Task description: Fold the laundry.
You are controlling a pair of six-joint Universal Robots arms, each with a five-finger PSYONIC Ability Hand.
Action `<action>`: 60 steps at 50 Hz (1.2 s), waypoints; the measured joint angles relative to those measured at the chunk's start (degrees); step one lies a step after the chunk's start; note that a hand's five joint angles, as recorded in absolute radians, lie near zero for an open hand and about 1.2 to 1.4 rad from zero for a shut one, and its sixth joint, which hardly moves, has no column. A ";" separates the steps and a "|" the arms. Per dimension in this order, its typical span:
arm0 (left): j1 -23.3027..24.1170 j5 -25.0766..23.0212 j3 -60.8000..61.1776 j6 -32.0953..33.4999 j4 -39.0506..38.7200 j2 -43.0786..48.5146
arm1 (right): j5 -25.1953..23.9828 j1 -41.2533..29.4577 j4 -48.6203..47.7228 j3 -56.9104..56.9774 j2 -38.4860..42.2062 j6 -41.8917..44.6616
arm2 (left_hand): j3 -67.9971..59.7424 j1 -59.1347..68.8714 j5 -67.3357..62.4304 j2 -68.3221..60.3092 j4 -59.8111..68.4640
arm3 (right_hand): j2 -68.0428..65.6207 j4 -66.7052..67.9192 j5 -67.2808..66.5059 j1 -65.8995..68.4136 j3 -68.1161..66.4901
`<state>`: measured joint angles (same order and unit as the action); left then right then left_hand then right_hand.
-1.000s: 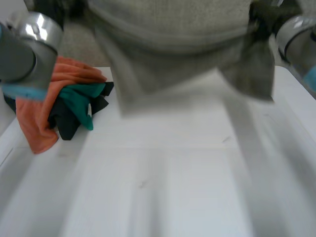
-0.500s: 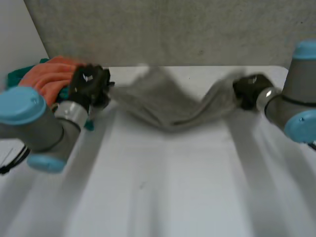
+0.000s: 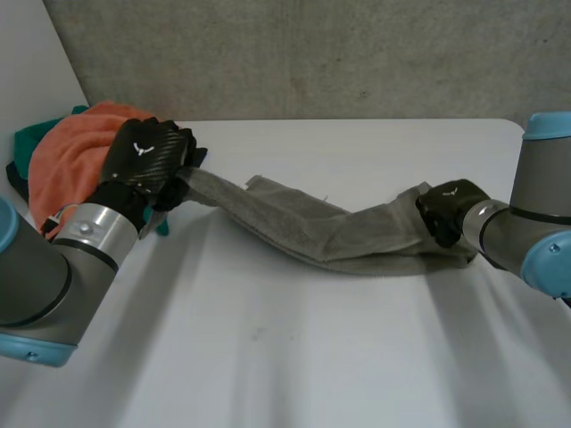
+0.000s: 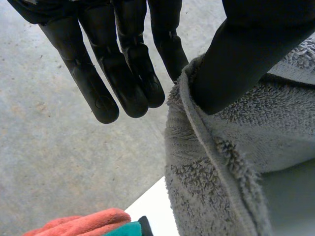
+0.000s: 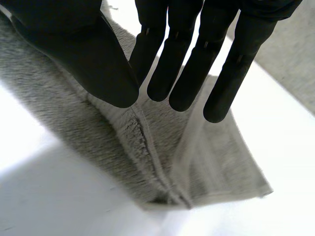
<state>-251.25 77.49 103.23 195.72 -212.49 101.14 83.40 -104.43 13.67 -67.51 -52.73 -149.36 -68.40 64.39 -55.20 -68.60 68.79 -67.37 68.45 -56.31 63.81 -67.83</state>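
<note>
Grey terry towel [image 3: 330, 234], bunched lengthwise into a thick rope rather than spread flat, sagging onto the white tabletop [image 3: 268, 357] between two grips. Main hazard right there: folding from this state likely to lock in the twists and give a lumpy, crooked result. Better shaken out or drawn flat first.

Nearer end, at the right robot hand [image 3: 446, 214]: only a ridge of hem caught, a loose corner trailing beyond it on the tabletop. Any hard pull apart liable to strip that ridge out of the pinch.

Farther end, at the left robot hand [image 3: 147, 160]: grip on a bare edge too, so the same risk of slipping under tension. Also just beside the heap of orange, teal and dark clothes [image 3: 76, 156], with a chance of snagging or dragging a piece along on a sweep that way.

Poses, nearer first. Right robot hand low over the tabletop, fingers [image 5: 179, 73] straight and side by side, thumb pressed onto the towel's raised fold, pinching it against them. Left robot hand at the towel's far-left end, apparently holding it well above the surface, fingers [image 4: 130, 73] straight and close together, thumb clamped on the hem against the nearest one. Behind everything, grey wall [image 3: 312, 53].
</note>
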 measured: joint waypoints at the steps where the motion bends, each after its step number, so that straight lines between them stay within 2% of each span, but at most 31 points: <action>1: -0.14 0.03 0.00 -0.04 0.06 -0.26 | 0.05 0.05 -0.41 -0.06 -0.35 0.28 | 0.00 0.00 0.00 0.00 0.00 | 0.00 0.00 0.00 0.00 0.00; 9: -2.59 -0.92 -1.05 -1.27 0.59 -5.99 | 0.13 0.59 -0.83 -0.83 -9.59 1.96 | 0.00 0.00 0.00 0.00 0.00 | 0.00 -0.10 0.00 0.00 0.02; 10: -2.77 -1.49 -1.21 -1.69 0.60 -6.66 | 0.08 0.64 0.04 -1.18 -10.75 1.91 | 0.00 0.00 0.00 0.00 0.00 | 3.16 -3.01 2.25 -1.70 2.76; 12: -2.94 -2.66 -1.31 -2.52 0.59 -7.48 | -0.04 0.68 1.75 -2.11 -12.10 1.72 | 0.00 0.00 0.00 0.00 0.00 | 16.65 -16.92 14.51 -13.52 16.56; 14: -2.95 -4.01 -1.21 -3.43 0.49 -7.86 | -0.15 0.69 3.45 -3.93 -12.90 1.33 | 0.00 0.00 0.00 0.00 0.00 | 35.34 -35.56 34.58 -31.90 35.03; 16: -2.87 -5.01 -0.98 -4.12 0.39 -7.59 | -0.21 0.65 3.97 -6.32 -13.27 0.61 | 0.00 0.00 0.00 0.00 0.00 | 41.25 -41.72 40.78 -37.57 41.31; 19: -2.65 -5.80 -0.72 -4.59 0.25 -6.17 | -0.25 0.56 1.59 -11.19 -13.31 -1.68 | 0.00 0.00 0.00 0.00 0.00 | 42.14 -44.04 42.93 -38.43 42.94; 26: -1.95 -6.00 -1.57 -4.67 0.10 -2.58 | -0.44 0.34 -7.89 -20.83 -13.00 -7.68 | 0.00 0.00 0.00 0.00 0.00 | 42.14 -44.05 43.02 -38.43 42.94; 34: -1.72 -5.78 -3.32 -4.73 0.37 -1.82 | -1.04 -0.13 -14.46 -25.32 -12.09 -11.57 | 0.00 0.00 0.00 0.00 0.00 | 42.11 -43.92 42.05 -38.42 42.92; 43: -1.38 -5.72 -4.51 -4.88 0.60 -2.50 | -1.52 -0.53 -19.04 -23.40 -8.24 -14.43 | 0.00 0.00 0.00 0.00 0.00 | 40.07 -39.14 36.88 -34.83 38.81; 55: 0.03 -5.30 -5.44 -4.91 0.85 -2.71 | -1.11 -1.64 -19.24 -15.12 -0.52 -14.17 | 0.00 0.00 0.00 0.00 0.00 | 31.98 -32.82 30.79 -28.31 32.11; 57: 0.08 -5.12 -5.59 -4.91 0.88 -2.71 | -1.06 -1.66 -19.10 -13.93 0.46 -14.05 | 0.00 0.00 0.00 0.00 0.00 | 27.88 -28.91 27.04 -24.34 28.21; 60: 0.09 -4.86 -5.80 -4.91 0.97 -2.71 | -1.07 -1.63 -19.01 -12.42 1.47 -13.95 | 0.00 0.00 0.01 0.00 0.00 | 6.13 -7.64 6.62 -3.09 7.10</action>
<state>-251.16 72.63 97.44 190.81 -211.52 98.43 82.33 -106.06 -5.34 -79.93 -51.26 -163.31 -68.40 64.39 -55.19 -68.60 68.79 -61.24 60.82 -49.69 60.72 -60.74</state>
